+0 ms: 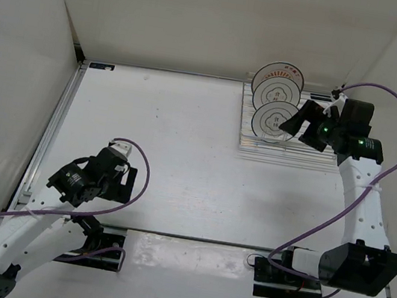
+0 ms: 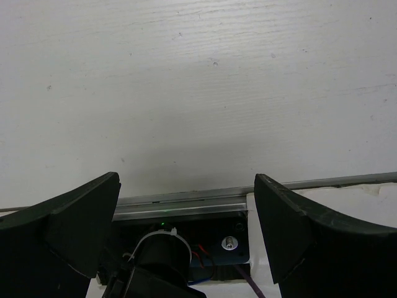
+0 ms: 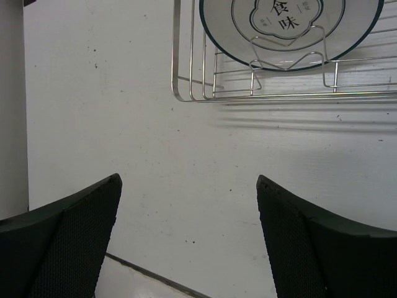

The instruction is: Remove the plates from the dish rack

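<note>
The silver wire dish rack (image 1: pixel 288 153) stands at the back right of the table. Three white plates stand upright in it: a front one (image 1: pixel 272 121), a middle one (image 1: pixel 277 93), and a back one (image 1: pixel 280 72) with orange-red marks. My right gripper (image 1: pixel 300 120) is open and empty just right of the front plate, above the rack. The right wrist view shows the gripper (image 3: pixel 187 183) open over the bare table, with the rack's corner (image 3: pixel 186 93) and the front plate (image 3: pixel 288 28) at the top. My left gripper (image 1: pixel 71 188) is open and empty at the near left; it also shows in the left wrist view (image 2: pixel 186 180).
White walls close the table at the back and sides. A metal rail (image 1: pixel 55 126) runs along the left edge. The left wrist view shows the rail at the near edge (image 2: pixel 186 205) and the arm's base mount (image 2: pixel 229 243) below it. Purple cables loop from both arms.
</note>
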Available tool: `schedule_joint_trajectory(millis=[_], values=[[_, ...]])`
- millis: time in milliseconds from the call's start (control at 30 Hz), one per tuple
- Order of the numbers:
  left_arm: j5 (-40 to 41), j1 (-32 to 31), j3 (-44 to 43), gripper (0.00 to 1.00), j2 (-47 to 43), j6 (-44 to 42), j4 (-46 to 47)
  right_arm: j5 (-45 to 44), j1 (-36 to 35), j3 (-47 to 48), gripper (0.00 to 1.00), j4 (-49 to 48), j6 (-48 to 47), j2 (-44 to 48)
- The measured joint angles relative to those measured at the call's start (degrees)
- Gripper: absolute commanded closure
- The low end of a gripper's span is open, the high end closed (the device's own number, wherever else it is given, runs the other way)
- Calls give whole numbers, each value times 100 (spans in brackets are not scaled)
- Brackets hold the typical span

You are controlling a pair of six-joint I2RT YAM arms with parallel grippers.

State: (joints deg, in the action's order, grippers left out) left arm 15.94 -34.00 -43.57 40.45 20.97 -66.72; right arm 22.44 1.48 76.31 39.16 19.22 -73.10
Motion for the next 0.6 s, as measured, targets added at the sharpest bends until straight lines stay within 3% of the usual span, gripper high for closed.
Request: schedule_joint_trajectory(millis=[100, 333, 600], values=[[7, 0, 0, 0, 0, 4, -13, -81, 0, -61, 10, -153, 37, 44], [11, 0, 0, 0, -4, 4, -13, 219, 2, -656, 12, -1532, -173, 256], [2, 0, 2, 0, -4, 0, -11, 756, 0, 367, 19, -1993, -1718, -1113]])
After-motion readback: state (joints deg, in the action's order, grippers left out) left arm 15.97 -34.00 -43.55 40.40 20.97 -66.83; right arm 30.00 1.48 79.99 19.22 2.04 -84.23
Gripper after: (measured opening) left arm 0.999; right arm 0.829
